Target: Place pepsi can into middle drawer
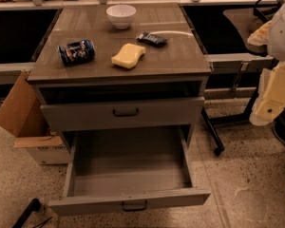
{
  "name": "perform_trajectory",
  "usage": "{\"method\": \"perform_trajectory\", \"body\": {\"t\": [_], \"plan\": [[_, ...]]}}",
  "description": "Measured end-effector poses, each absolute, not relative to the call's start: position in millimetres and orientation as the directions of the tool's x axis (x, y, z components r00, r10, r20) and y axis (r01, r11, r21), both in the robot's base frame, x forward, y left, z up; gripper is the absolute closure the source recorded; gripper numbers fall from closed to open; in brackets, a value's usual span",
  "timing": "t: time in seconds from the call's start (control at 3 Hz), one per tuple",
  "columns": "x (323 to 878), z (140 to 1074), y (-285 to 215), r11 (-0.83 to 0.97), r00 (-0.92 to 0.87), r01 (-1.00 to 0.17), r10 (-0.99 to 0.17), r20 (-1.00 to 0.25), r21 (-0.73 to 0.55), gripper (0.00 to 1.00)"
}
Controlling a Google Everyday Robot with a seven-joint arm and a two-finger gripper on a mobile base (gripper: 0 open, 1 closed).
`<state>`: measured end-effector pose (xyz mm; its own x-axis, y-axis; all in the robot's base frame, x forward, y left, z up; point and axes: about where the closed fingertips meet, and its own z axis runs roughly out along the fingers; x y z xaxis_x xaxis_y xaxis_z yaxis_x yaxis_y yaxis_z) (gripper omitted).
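Camera view — a grey cabinet is seen from above and in front, standing on a speckled floor. Nearest, at 6 o'clock, the middle drawer is pulled out, with its deep flat tray exposed and a small dark handle on its front. Behind it a matching closed drawer front is seen, with a dark open slot above it, under the cabinet top. At 8 o'clock a cardboard box is propped by the cabinet's side.

On the top, the pepsi can is found at 10 o'clock, lying on its side near the left edge. Its long axis runs roughly from 9 to 3. A yellow sponge is laid near it toward 3 o'clock, not touching. A dark snack packet lies farther back, and a white bowl is set at 12 o'clock.

The gripper is placed at the 3 o'clock edge, well apart from the cabinet — only a pale cream part is shown, and whether it is spread or pressed together cannot be told.

From the gripper the can lies toward 9 o'clock, across the whole top, with the sponge between. A long reach leftward is judged necessary, and a grip across the can's short width, from above, is likely suited. From the can, the open drawer lies toward 5 o'clock and lower.
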<state>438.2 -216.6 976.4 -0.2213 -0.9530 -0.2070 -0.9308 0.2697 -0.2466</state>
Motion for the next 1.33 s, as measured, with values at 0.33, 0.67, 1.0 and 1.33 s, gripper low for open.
{"method": "perform_trajectory", "body": {"t": [0.33,0.67,1.0,1.33], "plan": [[438,976,-216,0.27,-0.221,-0.931,-0.953,-0.207,-0.247,0.0],[458,974,-203,0.247,-0.192,-0.939,-0.954,-0.23,-0.241,0.0],[504,964,-161,0.183,-0.116,-0.957,-0.952,-0.283,-0.224,0.0],[550,948,-108,0.125,-0.052,-0.971,-0.941,-0.333,-0.202,0.0]]}}
